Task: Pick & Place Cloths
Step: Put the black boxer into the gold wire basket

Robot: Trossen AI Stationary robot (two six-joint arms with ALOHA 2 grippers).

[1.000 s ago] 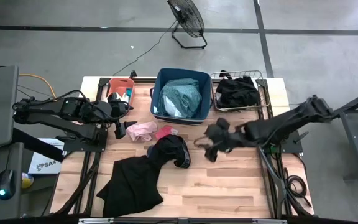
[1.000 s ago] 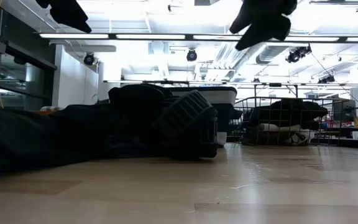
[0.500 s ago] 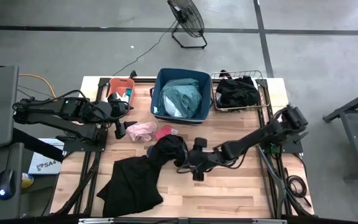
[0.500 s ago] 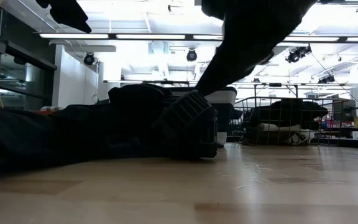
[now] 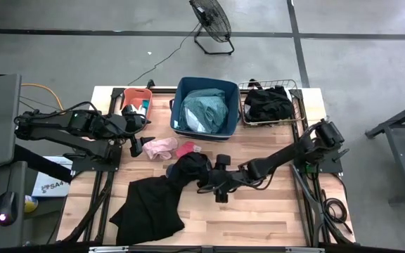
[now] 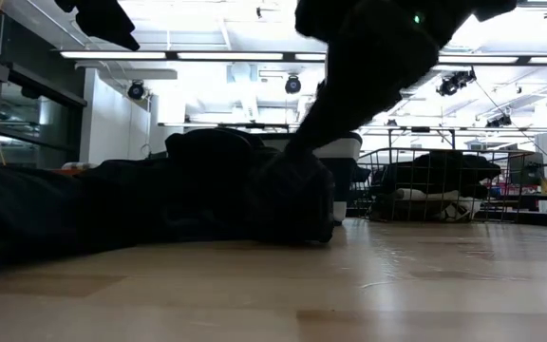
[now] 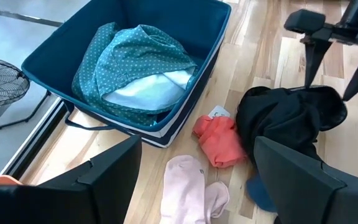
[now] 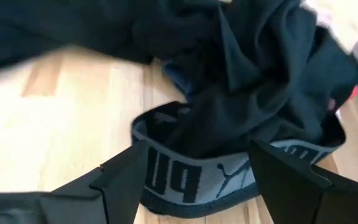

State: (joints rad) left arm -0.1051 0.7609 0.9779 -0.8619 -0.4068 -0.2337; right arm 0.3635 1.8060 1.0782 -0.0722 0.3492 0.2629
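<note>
A black garment with a grey printed waistband (image 5: 190, 169) lies bunched at the table's middle, and it also shows in the right wrist view (image 8: 185, 180). My right gripper (image 5: 214, 185) is open and low over it, its fingers (image 8: 124, 180) standing on either side of the waistband. I see no touch. My left gripper (image 5: 138, 144) is open and empty at the table's left, raised above a pink cloth (image 7: 188, 186) and a red cloth (image 7: 216, 140). A large black cloth (image 5: 146, 207) lies spread at the near left.
A navy bin (image 5: 180, 105) at the far middle holds a teal dotted shirt (image 5: 204, 109). A wire basket (image 5: 302, 105) at the far right holds black clothes. A small orange bin (image 5: 138, 95) stands at the far left. Bare wood lies at the near right.
My right gripper has gone from high over the table's middle right toward the left and near edges and down, ending low over the black garment's waistband. The garment has kept still, and so has my left arm.
</note>
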